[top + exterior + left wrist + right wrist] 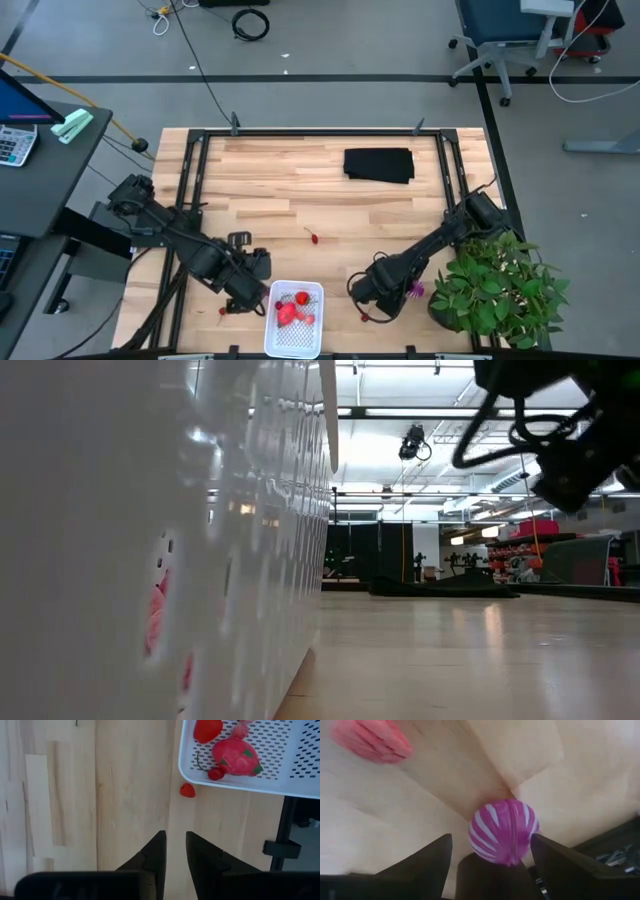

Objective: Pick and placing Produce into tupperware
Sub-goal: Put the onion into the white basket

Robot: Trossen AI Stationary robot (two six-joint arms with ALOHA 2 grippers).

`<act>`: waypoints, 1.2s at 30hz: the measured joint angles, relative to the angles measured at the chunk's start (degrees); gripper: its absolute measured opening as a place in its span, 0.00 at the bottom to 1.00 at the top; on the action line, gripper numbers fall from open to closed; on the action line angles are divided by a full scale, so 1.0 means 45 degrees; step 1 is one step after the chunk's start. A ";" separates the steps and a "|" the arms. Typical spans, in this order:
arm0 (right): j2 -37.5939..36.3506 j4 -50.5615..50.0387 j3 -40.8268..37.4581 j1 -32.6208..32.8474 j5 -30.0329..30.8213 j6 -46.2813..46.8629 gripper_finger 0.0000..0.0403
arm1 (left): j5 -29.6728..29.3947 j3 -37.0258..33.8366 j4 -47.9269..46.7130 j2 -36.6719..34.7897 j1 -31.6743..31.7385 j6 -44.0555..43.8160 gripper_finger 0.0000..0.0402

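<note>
1. Where the white tupperware (296, 318) sits at the near edge of the table (300, 190), its lower end is cut off in the high view, and in the low view its wall (150, 540) fills the left half so close that only faint pink blurs show through.
2. Inside it lie red produce pieces: a large pink-red one (236, 757), a red strawberry-like piece (207, 729) and a small dark red one (216, 773); another pink piece at the frame's top is cropped.
3. One small red piece (187, 790) lies on the table just outside the tupperware's rim.
4. Left tool (174, 851) hovers beside the tupperware, its fingers narrowly parted with nothing between them.
5. Right tool (490, 852) is near the potted plant (500, 290), fingers spread wide on either side of a purple striped ball (503, 831); whether they touch it is unclear.
6. Pink ribbed piece (370, 741) lies nearby, partly cropped.
7. Black cloth (379, 165) lies at the far side, and a tiny red piece (315, 237) sits mid-table.
</note>
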 joint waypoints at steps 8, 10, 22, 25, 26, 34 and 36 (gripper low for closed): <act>-0.0005 0.0134 -0.1206 0.0072 -0.0626 0.0137 0.69 | -0.0688 0.0000 0.0024 0.0000 -0.0500 -0.0171 0.19; -0.0005 0.0121 -0.1448 0.0067 -0.0763 0.0137 0.69 | -0.0718 0.0000 0.0025 0.0000 -0.0496 -0.0188 0.19; -0.0005 0.0377 -0.1751 0.0067 -0.0950 0.0150 0.65 | -0.0739 0.0005 0.0029 0.0000 -0.0492 -0.0200 0.18; -0.0010 0.0417 -0.1707 0.0030 -0.0957 0.0272 0.62 | -0.0739 0.0005 0.0029 0.0000 -0.0492 -0.0201 0.19; -0.0010 0.0416 -0.1671 -0.0004 -0.0961 0.0288 0.62 | -0.0739 0.0005 0.0032 0.0000 -0.0492 -0.0205 0.19; -0.0029 0.0566 -0.0810 -0.0118 -0.0955 0.0151 0.60 | -0.0739 0.0005 0.0032 0.0000 -0.0487 -0.0205 0.20; -0.0034 0.0598 -0.0426 -0.0118 -0.0892 0.0113 0.61 | -0.0735 0.0005 0.0031 0.0000 -0.0487 -0.0205 0.20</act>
